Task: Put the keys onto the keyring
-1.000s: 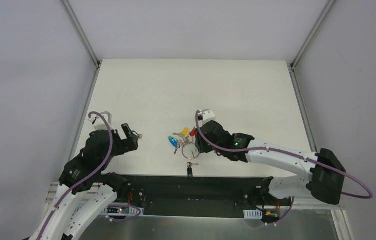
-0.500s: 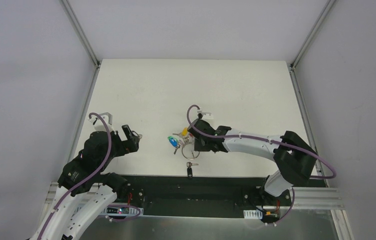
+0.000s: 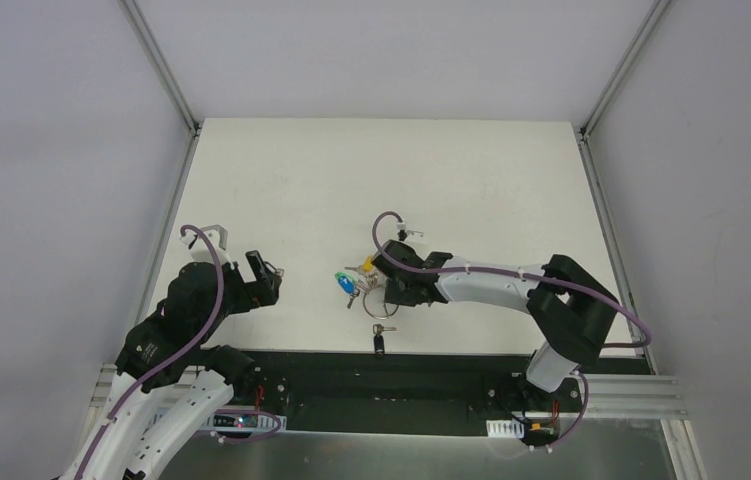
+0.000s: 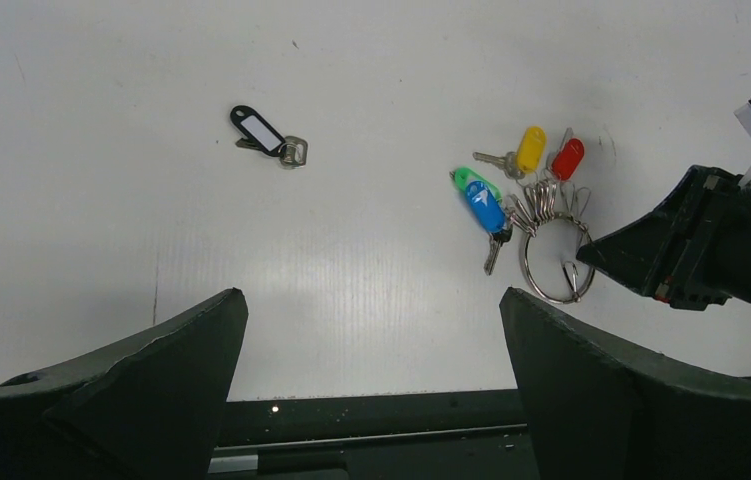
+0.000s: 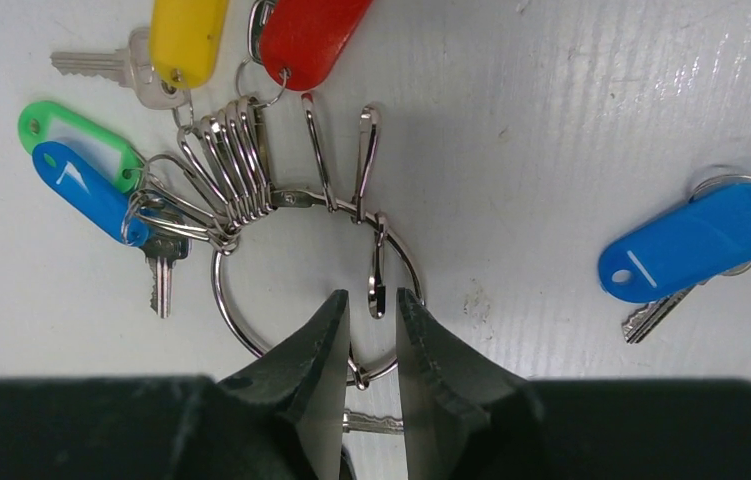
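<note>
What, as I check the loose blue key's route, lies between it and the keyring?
Nothing visible: in the right wrist view, only bare table separates the loose blue key from the keyring.

My white table carries a few capped keys; in the right wrist view the yellow-capped key and the red-capped key lie side by side, nearly touching; the green tag lies tilted, left of them; grey walls and metal rails border my table.
</note>
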